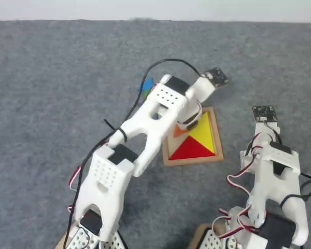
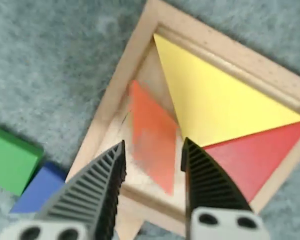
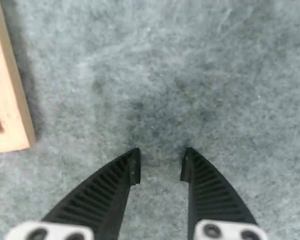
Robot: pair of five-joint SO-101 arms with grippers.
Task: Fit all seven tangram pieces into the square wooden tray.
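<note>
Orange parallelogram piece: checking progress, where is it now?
Left wrist view: the orange parallelogram lies in the square wooden tray beside the yellow triangle, below the open left gripper.

L arm (image 1: 160, 111) over wooden tray (image 1: 194, 158), yellow triangle (image 1: 205, 132), red triangle (image 1: 193, 150) inside, R arm (image 1: 272, 166) near tray

The tray (image 1: 194, 160) sits on the bench (image 1: 52, 78). In it lie a big triangle (image 2: 215, 105), a second triangle (image 2: 250, 160) touching it, and a slanted piece (image 2: 152, 137) beside both. The left hand (image 2: 152, 150) hangs over the slanted piece. One block (image 2: 10, 160) and another block (image 2: 40, 185) touch each other on the bench, behind and left of the tray. The right hand (image 3: 160, 160) is over the bench, just right of the tray.
</note>
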